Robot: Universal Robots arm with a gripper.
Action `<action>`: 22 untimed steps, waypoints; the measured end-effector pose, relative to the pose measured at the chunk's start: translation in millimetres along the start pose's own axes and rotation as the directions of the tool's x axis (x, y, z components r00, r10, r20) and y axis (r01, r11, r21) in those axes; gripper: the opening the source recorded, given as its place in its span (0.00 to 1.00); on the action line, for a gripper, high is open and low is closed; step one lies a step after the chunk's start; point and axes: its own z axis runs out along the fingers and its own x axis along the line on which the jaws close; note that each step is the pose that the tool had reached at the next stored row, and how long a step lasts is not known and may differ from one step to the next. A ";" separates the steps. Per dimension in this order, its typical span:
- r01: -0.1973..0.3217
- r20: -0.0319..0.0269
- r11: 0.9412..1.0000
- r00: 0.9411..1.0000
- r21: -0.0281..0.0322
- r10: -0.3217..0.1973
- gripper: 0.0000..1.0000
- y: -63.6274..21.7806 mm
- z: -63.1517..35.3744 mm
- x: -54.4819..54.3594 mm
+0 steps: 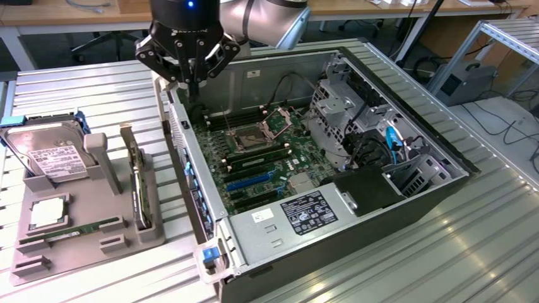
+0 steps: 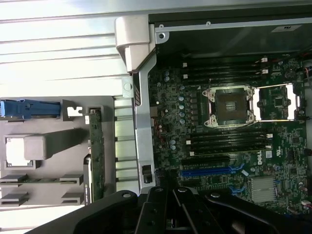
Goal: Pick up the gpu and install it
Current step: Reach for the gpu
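- One gpu (image 1: 140, 189) stands on edge in a slot of the grey holder (image 1: 50, 265), at the exterior view's left, just beside the case (image 1: 189, 158). Standing upright, its top edge is free for a pinch from above.
- One gripper (image 1: 193, 88) hangs over the far left corner of the case, above the wall. It is well apart from the gpu, and its jaws look closed with nothing between them.
- Laid on its side with the panel off, the case turns the motherboard (image 1: 252, 158) upward, so a card can be pushed straight down.
- The blue slot sits bare; judging by this, nothing is installed yet.
- Other seats of the holder carry a hard drive (image 1: 50, 154) at the far end and a memory stick (image 1: 72, 230) at the near end, each kept apart.
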 end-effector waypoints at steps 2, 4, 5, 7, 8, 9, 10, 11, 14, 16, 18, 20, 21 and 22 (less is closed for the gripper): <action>0.000 0.000 1.000 1.000 0.000 0.000 0.11 -0.1 0.0 0.7; 0.000 0.000 1.000 1.000 0.000 0.000 0.11 -0.1 0.0 1.1; 0.000 0.000 1.000 1.000 0.000 0.000 0.11 -0.1 0.0 1.4; 0.000 0.000 1.000 1.000 0.000 0.000 0.11 -0.2 0.0 1.9; 0.000 0.000 1.000 1.000 0.000 0.000 0.11 -0.2 0.0 2.2; 0.000 0.000 1.000 1.000 0.000 0.000 0.11 -0.2 0.0 2.5; 0.000 0.000 1.000 1.000 0.000 0.000 0.11 -0.2 -0.1 2.8; 0.000 0.000 1.000 1.000 0.000 0.000 0.11 -0.2 -0.1 3.0; 0.000 0.000 1.000 1.000 0.000 0.000 0.11 -0.3 0.0 3.6; 0.000 0.000 1.000 1.000 0.000 0.000 0.11 -0.3 -0.1 4.0; 0.000 0.000 1.000 1.000 0.000 0.000 0.11 -0.3 -0.1 4.3; 0.000 0.000 1.000 1.000 0.000 0.000 0.11 -0.4 -0.1 4.7; 0.000 0.000 1.000 1.000 0.000 0.000 0.11 -0.4 -0.1 4.9; 0.000 0.000 1.000 1.000 0.000 0.000 0.11 -0.4 -0.1 5.1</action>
